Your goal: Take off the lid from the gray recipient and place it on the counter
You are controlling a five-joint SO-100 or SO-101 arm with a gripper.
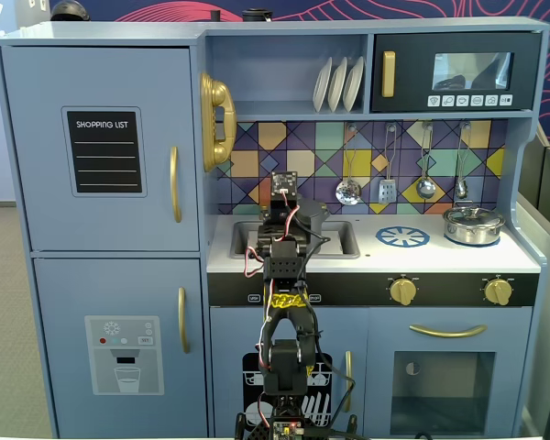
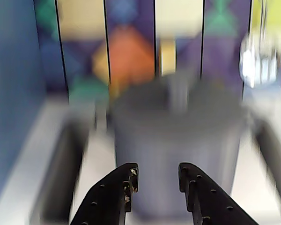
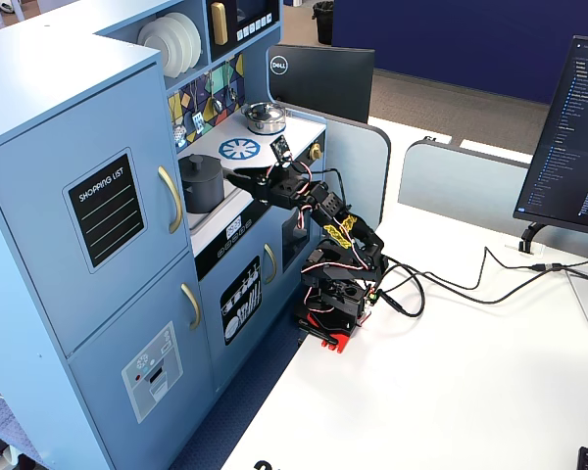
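The gray pot (image 3: 202, 184) stood in the sink (image 1: 344, 240) with its lid (image 3: 200, 162) on. The gripper (image 2: 155, 179) reached toward it over the counter (image 1: 458, 256), jaws narrowly parted and holding nothing, short of the pot.

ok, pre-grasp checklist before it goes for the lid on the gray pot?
1. Lid on pot: ok. The lid sits flat on the gray pot in the sink.
2. Gripper open: ok. The gripper shows a clear gap between its fingers in the wrist view.
3. Nothing held: ok. The gap is empty.
4. Alignment: ok, roughly. The pot is centred ahead of the gripper; the knob appears slightly right of the gap, but the picture is blurred.
5. Height relative to the knob: cannot tell. The arm hides the pot in a fixed view.
6. Drop spot: ok. The counter has bare room by the burner; the silver pot stands further right.
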